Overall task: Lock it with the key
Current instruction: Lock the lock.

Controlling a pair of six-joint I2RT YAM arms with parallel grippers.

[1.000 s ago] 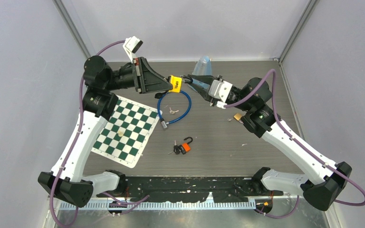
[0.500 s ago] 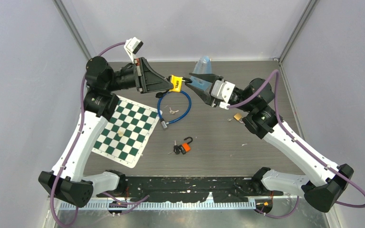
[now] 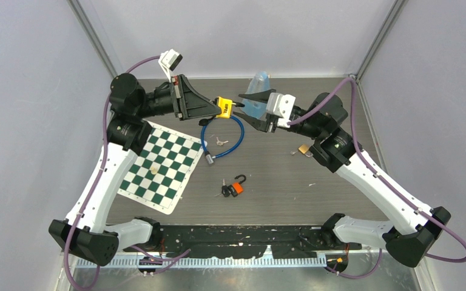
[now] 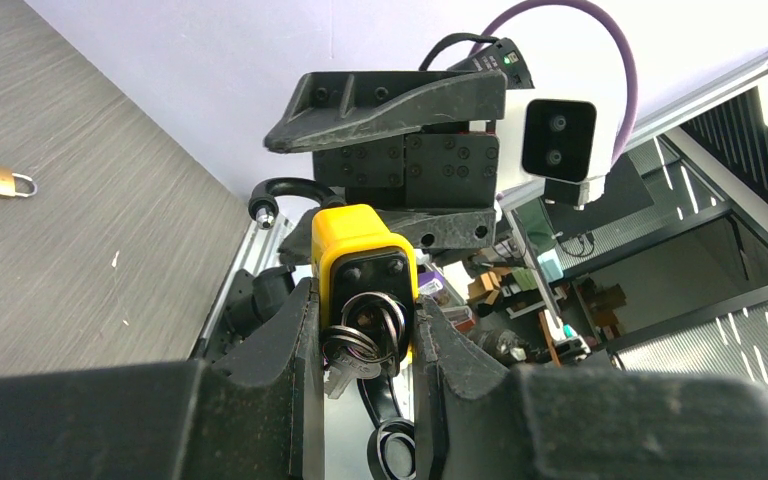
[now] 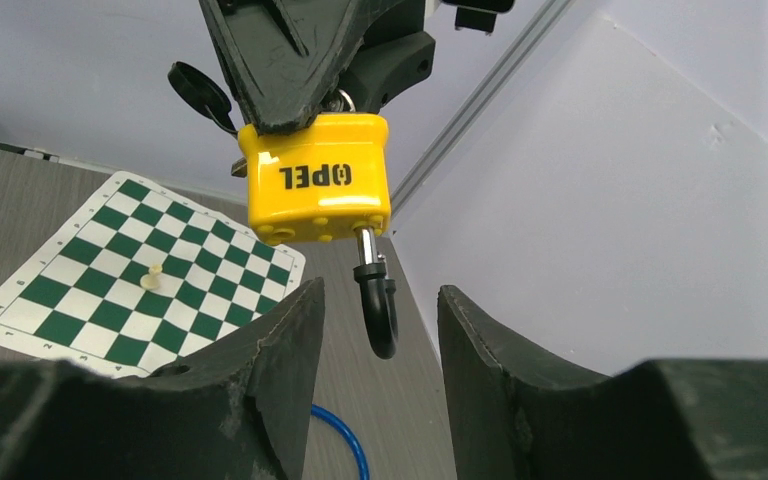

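Lock: yellow padlock (image 3: 223, 106) aloft, far-centre over table (image 3: 315, 200), shackle (image 5: 377, 305) open.
Left: left fingers (image 4: 280, 340) clamped on it.
Right: right fingers (image 5: 260, 350) parted, empty, flanking shackle.
Change: right wrist has turned slightly; shackle-closing looks next.

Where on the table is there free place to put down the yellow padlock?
Bare table lies between the orange padlock and the brass padlock. Crowded on the left: chessboard, blue cable lock, small keys.
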